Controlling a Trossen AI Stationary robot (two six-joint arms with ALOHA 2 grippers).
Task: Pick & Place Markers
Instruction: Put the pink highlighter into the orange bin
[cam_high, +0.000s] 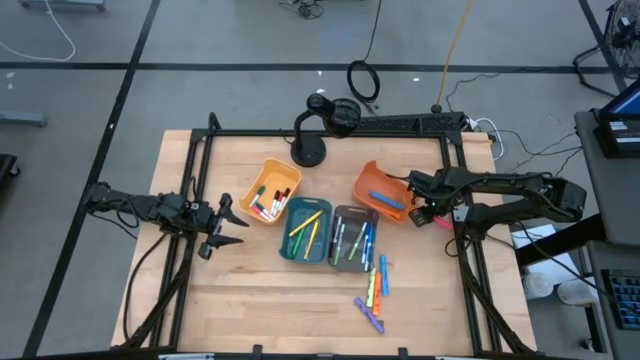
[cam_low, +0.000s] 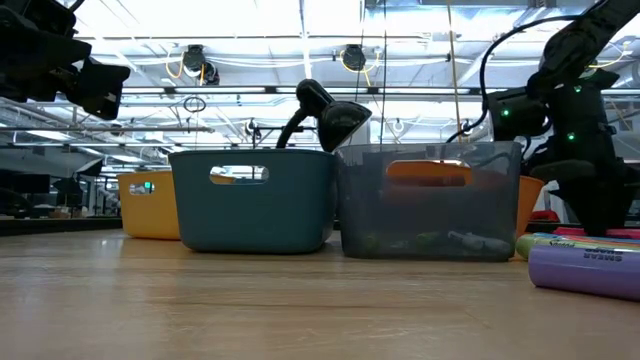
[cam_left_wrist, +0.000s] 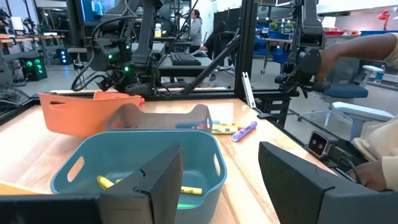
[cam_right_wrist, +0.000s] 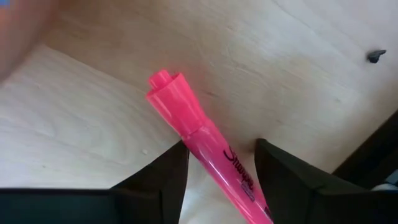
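Observation:
A pink marker (cam_right_wrist: 199, 134) lies on the bare wood near the table's right edge, beside the orange bin (cam_high: 378, 190). My right gripper (cam_right_wrist: 221, 162) is open low over it, one finger on each side of its barrel, cap end pointing away. In the high view the pink marker (cam_high: 441, 222) peeks out beside that gripper (cam_high: 424, 212). Several loose markers (cam_high: 372, 290) lie near the near edge. Other markers sit in the yellow bin (cam_high: 270, 192), teal bin (cam_high: 306, 230) and grey bin (cam_high: 353, 238). My left gripper (cam_high: 224, 224) waits open at the table's left.
The four bins stand in a row across the table's middle, and the orange one looks tipped up. A black stand (cam_high: 310, 140) rises at the far edge. Black frame posts (cam_high: 455, 180) border the table. A person's arm (cam_left_wrist: 373, 62) shows beyond the near edge.

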